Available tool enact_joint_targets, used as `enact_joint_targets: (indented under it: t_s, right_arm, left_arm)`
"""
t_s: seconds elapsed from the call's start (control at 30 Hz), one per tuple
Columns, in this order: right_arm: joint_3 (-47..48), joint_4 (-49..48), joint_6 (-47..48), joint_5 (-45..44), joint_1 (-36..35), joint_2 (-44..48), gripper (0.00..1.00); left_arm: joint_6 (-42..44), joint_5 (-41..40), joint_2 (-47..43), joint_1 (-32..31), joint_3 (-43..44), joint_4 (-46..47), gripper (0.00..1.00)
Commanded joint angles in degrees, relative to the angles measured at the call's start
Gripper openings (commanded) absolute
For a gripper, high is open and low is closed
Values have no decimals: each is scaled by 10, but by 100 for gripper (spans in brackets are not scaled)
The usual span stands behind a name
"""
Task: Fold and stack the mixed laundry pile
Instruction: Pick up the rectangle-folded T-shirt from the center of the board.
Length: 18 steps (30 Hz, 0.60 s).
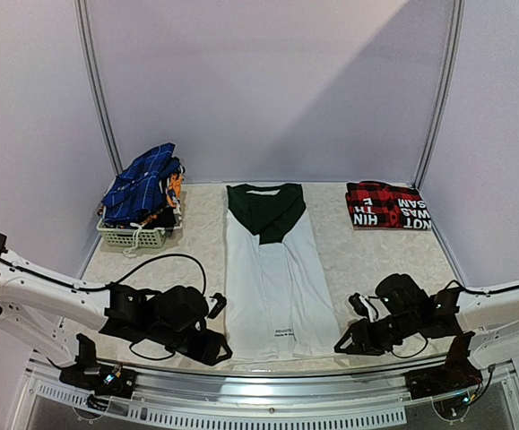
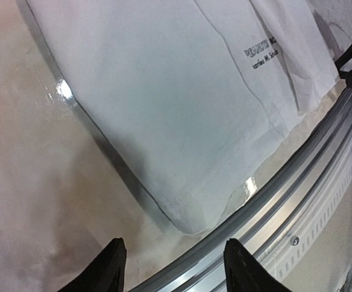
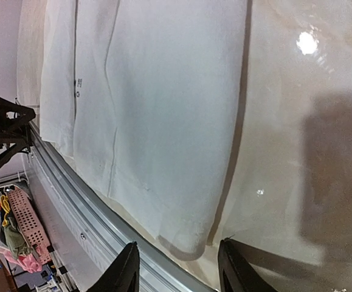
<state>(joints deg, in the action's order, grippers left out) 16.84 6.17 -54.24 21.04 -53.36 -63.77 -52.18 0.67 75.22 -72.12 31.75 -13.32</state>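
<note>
Facing the near left corner of the T-shirt (image 2: 163, 91), your left gripper (image 2: 172, 243) has its jaws partly apart with nothing between them; the corner lies just ahead of it. Your right gripper (image 3: 176, 246) is likewise partly open and holds nothing, with the near right corner just at its tips. The T-shirt, white with a dark green top at the far end, lies flat as a long strip mid-worktop (image 1: 358, 260), between both grippers. The folded plaid shirt (image 1: 387, 206) sits far right, well apart. Blue checked cloth (image 1: 142, 184) is heaped in the basket (image 1: 134, 236) far left.
</note>
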Motion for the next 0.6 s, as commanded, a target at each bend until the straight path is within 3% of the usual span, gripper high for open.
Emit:
enact_joint_targets:
  t_s: [0.0, 0.4, 0.57]
  right_arm:
    - [-4, -13, -5, -38, -5, -39, 44]
    - [8, -20, 9, -34, -5, -86, 21]
    - [14, -15, 13, -31, -5, -95, 8]
  left_arm:
    - [-7, -4, 21, -10, -7, 22, 55]
    - [-11, 15, 85, -10, 5, 65, 47]
    - [-11, 28, 105, -11, 14, 71, 20]
